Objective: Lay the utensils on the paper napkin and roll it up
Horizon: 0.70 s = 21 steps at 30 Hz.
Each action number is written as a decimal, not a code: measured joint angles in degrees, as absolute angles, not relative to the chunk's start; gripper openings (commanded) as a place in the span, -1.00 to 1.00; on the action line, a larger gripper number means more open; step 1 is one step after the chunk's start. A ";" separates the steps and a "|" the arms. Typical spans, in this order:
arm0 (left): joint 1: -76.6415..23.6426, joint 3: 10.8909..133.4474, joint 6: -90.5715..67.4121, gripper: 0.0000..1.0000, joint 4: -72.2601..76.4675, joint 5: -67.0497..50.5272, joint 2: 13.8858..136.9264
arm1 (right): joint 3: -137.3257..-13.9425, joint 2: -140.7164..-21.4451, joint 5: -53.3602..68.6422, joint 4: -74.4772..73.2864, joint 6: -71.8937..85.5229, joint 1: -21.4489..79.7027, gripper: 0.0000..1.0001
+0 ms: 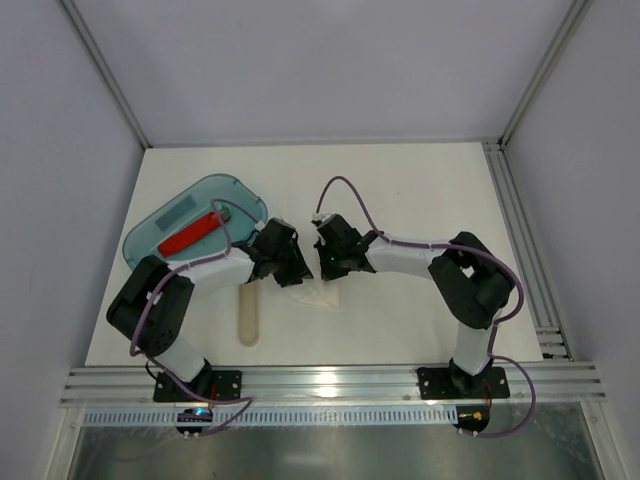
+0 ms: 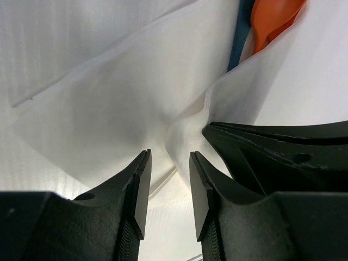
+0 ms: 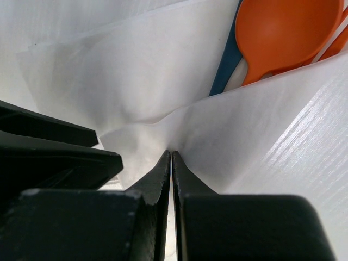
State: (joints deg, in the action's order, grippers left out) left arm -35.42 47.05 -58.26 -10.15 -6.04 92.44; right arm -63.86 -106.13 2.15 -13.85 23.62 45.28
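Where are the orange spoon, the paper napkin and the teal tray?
orange spoon (image 3: 288, 38): right wrist view, middle of its bowl.
paper napkin (image 3: 152, 65): right wrist view, flat part left of the spoon.
teal tray (image 1: 240, 194): top view, bare far corner.

The tabletop (image 1: 420, 190) is white and matte, closed in by pale walls at its far, left and right edges, with a metal rail along the near edge. A see-through teal tray (image 1: 240, 195) lies flat towards the far left corner, set at a slant to the edges. A pale beige flat stick (image 1: 248, 318) lies closer to the near edge on the left side, pointing from near to far, apart from the tray. A white paper napkin (image 1: 318, 293) lies around the middle, just right of the stick, creased and partly lifted off the surface.
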 measured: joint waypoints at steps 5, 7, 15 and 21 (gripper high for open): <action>-35.40 48.49 -55.13 -0.04 -15.53 -1.58 88.64 | -61.65 -104.71 2.13 -12.38 22.92 45.19 -0.92; -35.40 47.75 -54.50 0.01 -16.29 -0.25 86.67 | -60.93 -104.20 2.13 -12.01 22.79 45.15 -0.92; -35.46 42.02 -54.08 0.04 -15.90 0.49 85.06 | -59.92 -103.68 2.31 -10.85 22.70 45.15 -0.92; -36.07 41.39 -55.18 0.02 -13.72 0.84 85.14 | -59.20 -103.33 2.35 -10.09 22.83 45.15 -0.92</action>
State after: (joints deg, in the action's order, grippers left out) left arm -36.07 41.39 -55.18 -13.72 0.84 85.14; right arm -59.20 -103.33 2.35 -10.09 22.83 45.15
